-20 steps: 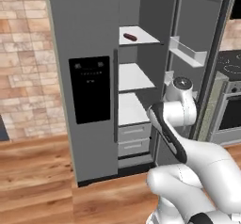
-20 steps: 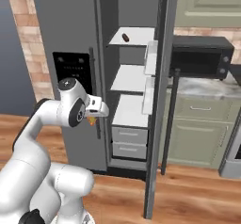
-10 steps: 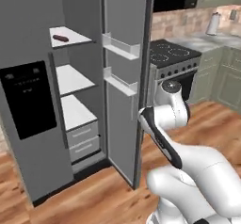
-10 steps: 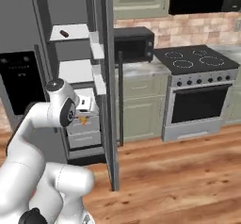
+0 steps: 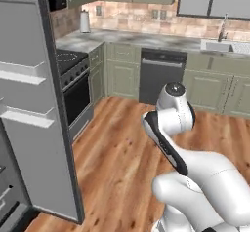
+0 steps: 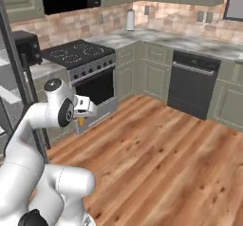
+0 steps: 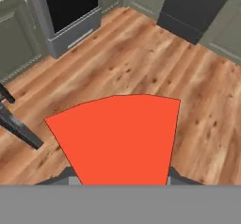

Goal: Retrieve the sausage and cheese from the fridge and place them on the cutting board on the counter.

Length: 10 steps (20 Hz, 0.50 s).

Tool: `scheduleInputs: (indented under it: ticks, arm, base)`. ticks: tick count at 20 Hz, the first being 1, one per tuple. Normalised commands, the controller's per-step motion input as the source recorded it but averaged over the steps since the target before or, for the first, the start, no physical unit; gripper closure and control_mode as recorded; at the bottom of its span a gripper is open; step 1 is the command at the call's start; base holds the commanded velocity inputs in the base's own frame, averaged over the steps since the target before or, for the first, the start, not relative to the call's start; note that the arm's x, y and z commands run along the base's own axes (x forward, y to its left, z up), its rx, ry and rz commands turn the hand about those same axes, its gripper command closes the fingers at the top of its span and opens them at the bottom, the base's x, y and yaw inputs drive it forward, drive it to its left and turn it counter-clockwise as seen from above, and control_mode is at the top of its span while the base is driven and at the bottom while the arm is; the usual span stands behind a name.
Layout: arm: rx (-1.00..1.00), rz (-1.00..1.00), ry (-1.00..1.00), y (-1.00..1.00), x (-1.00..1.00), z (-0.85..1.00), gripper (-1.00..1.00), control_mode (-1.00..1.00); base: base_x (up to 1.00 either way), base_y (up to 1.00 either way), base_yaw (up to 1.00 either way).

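Cheese wedge carried in the gripper, away from the fridge.

The gripper (image 6: 81, 121) pinches the cheese (image 7: 115, 138), its red face filling the hand view above the wood floor. It looks light, stiff and smooth-sided, so a hold across the flat faces should suit. Beyond, the open fridge (image 5: 34, 109) door, then the counter (image 5: 146, 38).
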Motion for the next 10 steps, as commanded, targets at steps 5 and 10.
scheduleInputs:
  ticks: [5,10]
  arm:
    - [0.0,0.0,0.0,0.0,0.0,0.0,1.0,1.0]
    - [0.0,0.0,0.0,0.0,0.0,0.0,1.0,1.0]
  base:
    - [0.1,0.09,-0.79]
    - [0.37,0.17,-0.49]
